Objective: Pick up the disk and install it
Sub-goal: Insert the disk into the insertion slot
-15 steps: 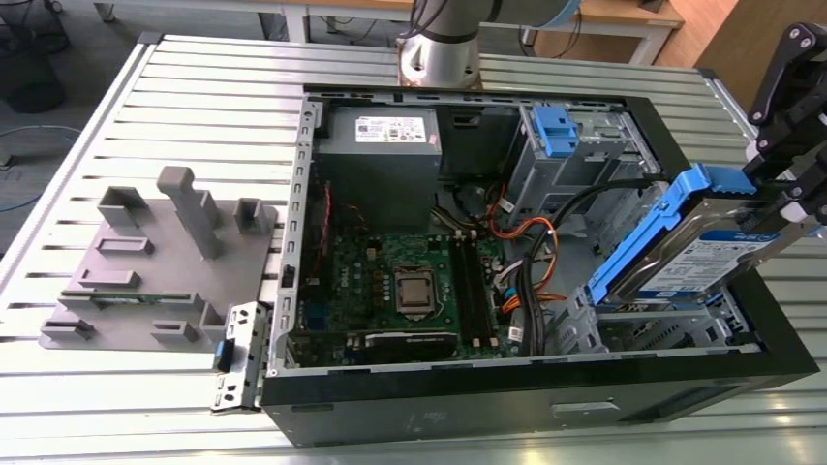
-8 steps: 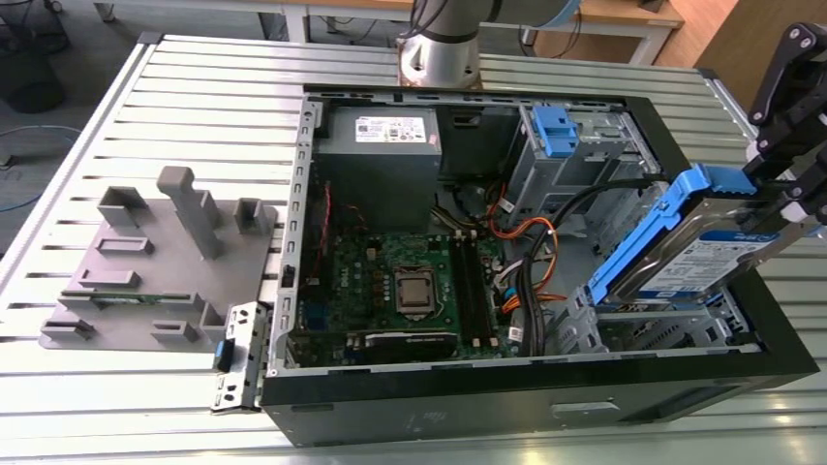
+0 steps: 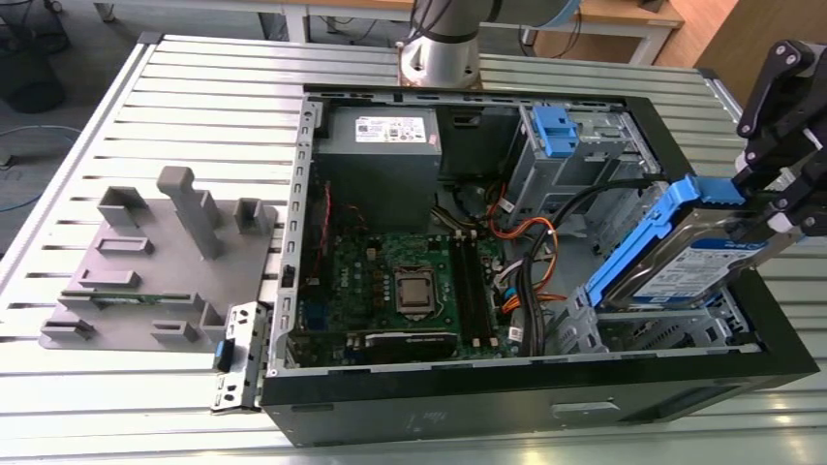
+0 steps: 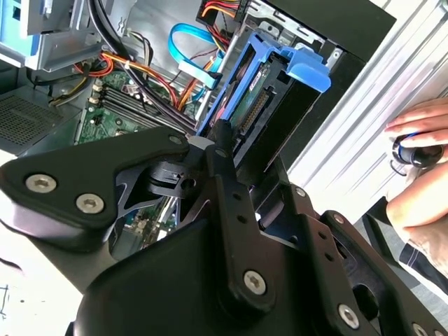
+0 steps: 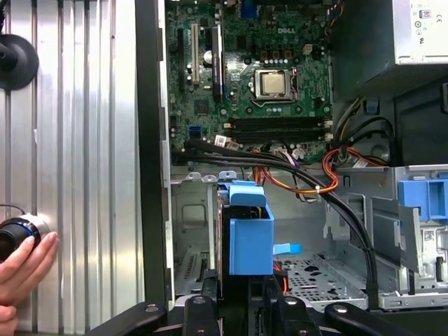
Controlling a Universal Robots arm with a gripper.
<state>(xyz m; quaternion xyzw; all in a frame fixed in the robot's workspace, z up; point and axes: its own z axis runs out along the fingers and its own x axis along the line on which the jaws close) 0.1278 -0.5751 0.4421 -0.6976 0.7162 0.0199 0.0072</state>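
Computer case (image 3: pixel 517 407) first: big and black, lay open on the slatted table (image 3: pixel 194 87). Next, gripper (image 3: pixel 769 218) at the exterior view's right, fingers squeezed shut on the upper end of the disk (image 3: pixel 665 266). Hung tilted over the drive bay (image 3: pixel 646 334), long side sloping down from the fingers into the case, low end close to the bay. Showed a white-and-blue label (image 3: pixel 704 271), words too small to read.
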